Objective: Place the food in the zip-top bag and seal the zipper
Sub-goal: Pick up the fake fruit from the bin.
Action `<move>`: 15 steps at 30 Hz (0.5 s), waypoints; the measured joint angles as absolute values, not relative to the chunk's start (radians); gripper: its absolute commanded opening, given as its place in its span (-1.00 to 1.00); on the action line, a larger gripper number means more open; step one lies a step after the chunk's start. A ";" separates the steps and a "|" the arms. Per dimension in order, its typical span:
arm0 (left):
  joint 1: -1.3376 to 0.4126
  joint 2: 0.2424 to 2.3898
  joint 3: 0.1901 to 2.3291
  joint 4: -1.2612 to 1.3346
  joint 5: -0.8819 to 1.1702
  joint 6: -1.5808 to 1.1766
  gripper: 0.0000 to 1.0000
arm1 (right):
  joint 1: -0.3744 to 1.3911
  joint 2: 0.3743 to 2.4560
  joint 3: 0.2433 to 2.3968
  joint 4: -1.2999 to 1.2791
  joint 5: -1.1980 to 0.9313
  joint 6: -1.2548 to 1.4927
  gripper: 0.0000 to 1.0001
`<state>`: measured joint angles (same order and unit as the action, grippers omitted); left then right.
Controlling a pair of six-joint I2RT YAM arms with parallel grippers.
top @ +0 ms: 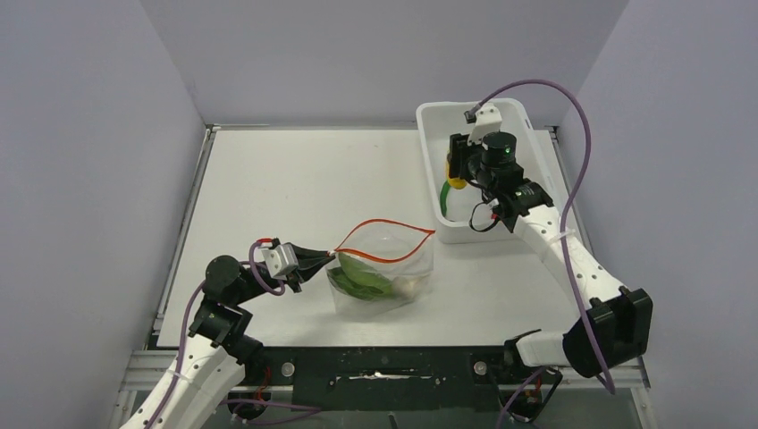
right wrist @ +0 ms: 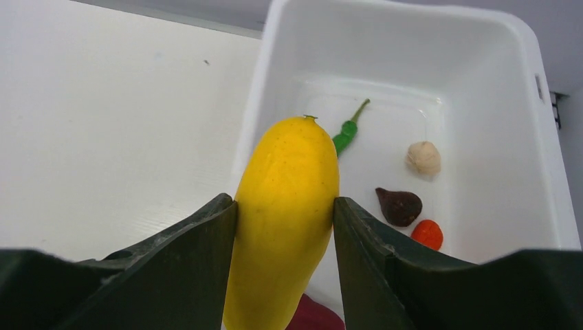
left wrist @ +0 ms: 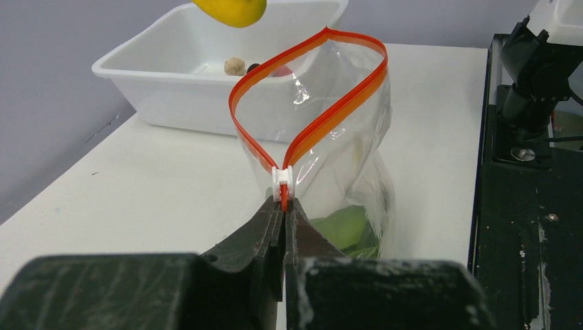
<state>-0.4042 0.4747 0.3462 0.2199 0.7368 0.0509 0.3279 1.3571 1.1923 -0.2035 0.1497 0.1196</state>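
Top external view: the zip-top bag (top: 384,268) stands on the table (top: 295,179) near 6 o'clock, mouth up and bowed open. A green leaf (top: 362,281) lies inside. The white tub (top: 429,116) sits at 2 o'clock, with the bag's far corner close to its wall.

Left wrist view: the left gripper (left wrist: 283,206) is fully closed on the end of the zipper (left wrist: 344,106), just under the white slider (left wrist: 282,177). We note that this is the bag's only support, at its 9 o'clock corner.

Right wrist view: the right gripper (right wrist: 285,203) is about half open and clamped across the middle of the yellow fruit (right wrist: 282,261), which is lifted over the tub. Below lie the green pepper (right wrist: 346,134), a beige piece (right wrist: 423,157), a maroon piece (right wrist: 400,206) and an orange-red piece (right wrist: 427,234).

Risks, in our judgement:
- The fruit is broad against the mouth. An off-centre descent could catch the zipper rim and fold it shut.
- A push on the rim could drag the soft bag out of the single pinch, or tip it toward 3 o'clock.
- The fruit's skin looks smooth and rounded, so it could slip or pivot between the jaws during the carry.
- A release from too high could bounce the fruit off the leaf and out of the bag.
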 measured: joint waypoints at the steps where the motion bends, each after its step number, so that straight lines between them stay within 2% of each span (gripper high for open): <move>1: -0.404 0.475 0.346 0.220 0.737 0.049 -1.00 | 0.346 1.334 1.192 -0.205 0.141 0.112 -0.17; 11: -0.405 0.473 0.346 0.220 0.738 0.044 -1.00 | 0.450 1.122 1.158 -0.229 -0.076 0.041 -0.10; 15: -0.407 0.473 0.345 0.220 0.744 0.039 -1.00 | 0.460 1.042 1.088 -0.214 -0.212 0.018 -0.17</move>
<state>-0.4068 0.4732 0.3454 0.2203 0.7441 0.0391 0.4603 1.0420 1.0878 -0.2142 -0.2115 0.0177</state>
